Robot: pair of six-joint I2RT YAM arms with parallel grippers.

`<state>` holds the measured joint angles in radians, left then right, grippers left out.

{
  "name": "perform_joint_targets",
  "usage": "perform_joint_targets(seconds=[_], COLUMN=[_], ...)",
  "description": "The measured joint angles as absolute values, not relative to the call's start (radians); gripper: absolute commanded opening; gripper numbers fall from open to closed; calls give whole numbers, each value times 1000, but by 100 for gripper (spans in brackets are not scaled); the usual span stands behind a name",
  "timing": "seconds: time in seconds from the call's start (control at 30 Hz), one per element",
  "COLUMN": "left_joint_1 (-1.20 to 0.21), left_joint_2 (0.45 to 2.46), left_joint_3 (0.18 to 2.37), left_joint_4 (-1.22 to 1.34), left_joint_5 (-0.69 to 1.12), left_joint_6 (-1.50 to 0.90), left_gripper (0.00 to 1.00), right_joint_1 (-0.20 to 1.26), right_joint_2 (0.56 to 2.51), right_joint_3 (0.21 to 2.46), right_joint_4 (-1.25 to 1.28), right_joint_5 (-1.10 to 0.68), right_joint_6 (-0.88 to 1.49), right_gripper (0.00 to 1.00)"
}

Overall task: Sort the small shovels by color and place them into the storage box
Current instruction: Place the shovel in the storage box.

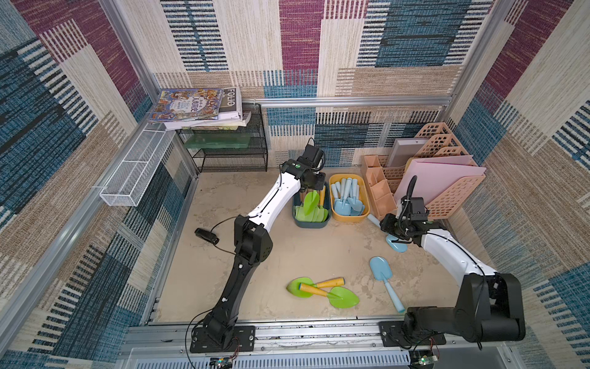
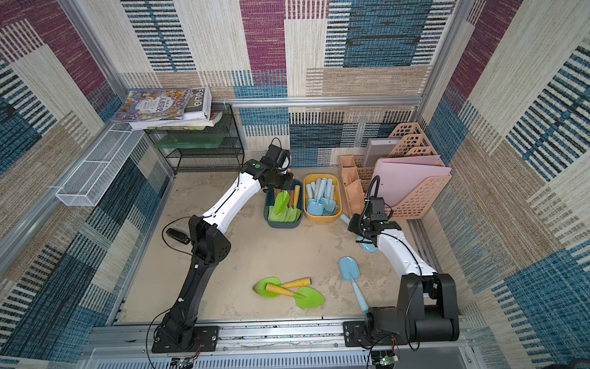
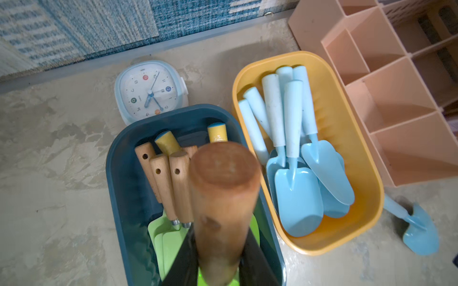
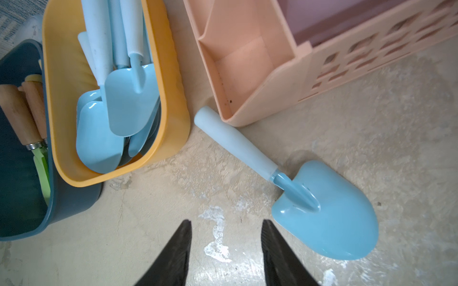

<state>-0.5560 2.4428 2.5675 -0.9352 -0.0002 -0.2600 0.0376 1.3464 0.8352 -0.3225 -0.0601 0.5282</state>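
My left gripper (image 1: pixel 313 187) (image 3: pixel 220 232) is shut on the wooden handle (image 3: pixel 223 188) of a green shovel, whose blade (image 1: pixel 310 203) hangs tilted over the dark teal box (image 1: pixel 311 226). Several green shovels (image 3: pixel 171 237) lie in that box. In the yellow box (image 1: pixel 349 219) beside it lie several pale blue shovels (image 1: pixel 348 198). My right gripper (image 1: pixel 390 230) (image 4: pixel 225 222) is open just above the table, next to a loose blue shovel (image 4: pixel 329 215). Another blue shovel (image 1: pixel 380 270) and two yellow-handled green shovels (image 1: pixel 298 286) (image 1: pixel 343 297), which cross each other, lie near the front.
A small clock (image 3: pixel 151 91) lies behind the teal box. A pink organiser (image 1: pixel 380 195) and a file rack (image 1: pixel 447 191) stand right of the yellow box. At the back left are a black mesh shelf (image 1: pixel 230 153) with books (image 1: pixel 191 107), and a white wire basket (image 1: pixel 134 172). A black device (image 1: pixel 206 235) lies at the left.
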Motion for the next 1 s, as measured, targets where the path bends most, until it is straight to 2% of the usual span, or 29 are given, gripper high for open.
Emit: perform_joint_targets(seconds=[0.43,0.47,0.6,0.67,0.8,1.0], left_joint_1=[-556,-556,-563,-570,-592,-631], left_joint_2=[2501,2503,2500,2483,2394,2169], left_joint_3=[2459,2459,2445,2418,2350,2138], left_joint_4=[-860,-858,-846,-848,-852,-807], left_joint_5=[-7,-9,-21,-23,-29,-73], left_joint_6=[-352,-352,-354,-355,-365,-386], left_gripper=[0,5,42,51,58,59], right_joint_1=[37,37,37,37,37,22], right_joint_2=[1363,1363,1367,1367,1367,1349], right_joint_3=[824,822,820,820,820,814], right_joint_4=[-313,-312,-309,-308,-310,-332], right_joint_5=[-65,-65,-65,-64,-63,-45], right_joint_6=[524,524,524,524,525,540], right_gripper=[48,48,49,50,51,52])
